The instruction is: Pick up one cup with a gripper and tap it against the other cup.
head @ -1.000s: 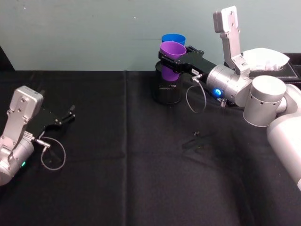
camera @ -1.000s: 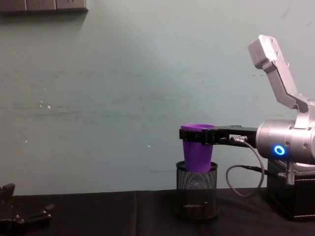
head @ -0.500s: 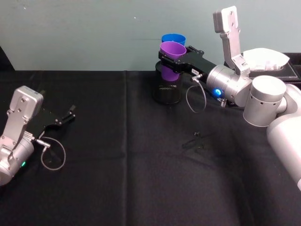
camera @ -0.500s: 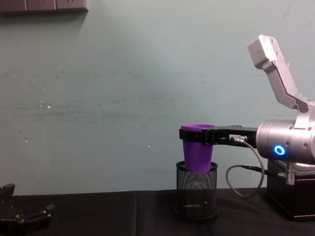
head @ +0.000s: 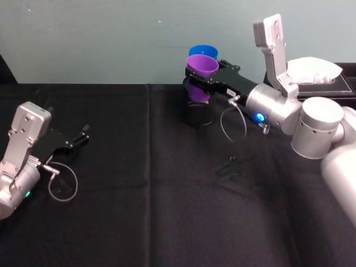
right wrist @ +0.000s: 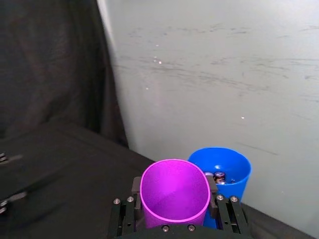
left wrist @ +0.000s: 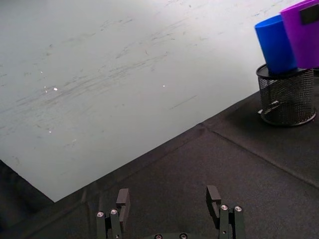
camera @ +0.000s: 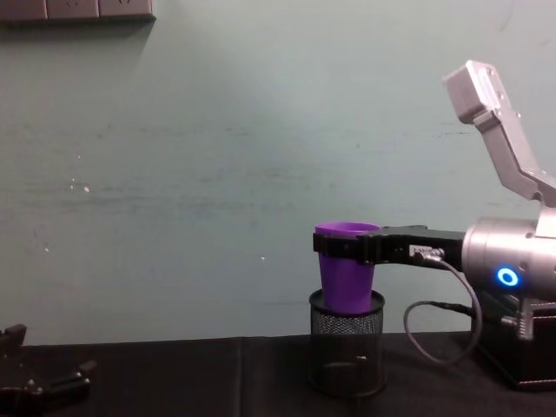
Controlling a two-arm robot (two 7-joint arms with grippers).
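My right gripper (head: 202, 78) clenched the purple cup (head: 201, 63) over the mesh pen holder (head: 199, 114), just beside the blue cup (head: 203, 51); my left gripper (head: 83, 134) lay open at the table's (head: 144, 222) left.

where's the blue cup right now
In the head view the blue cup is right of centre by the back wall, just behind the purple cup held in the right end effector.
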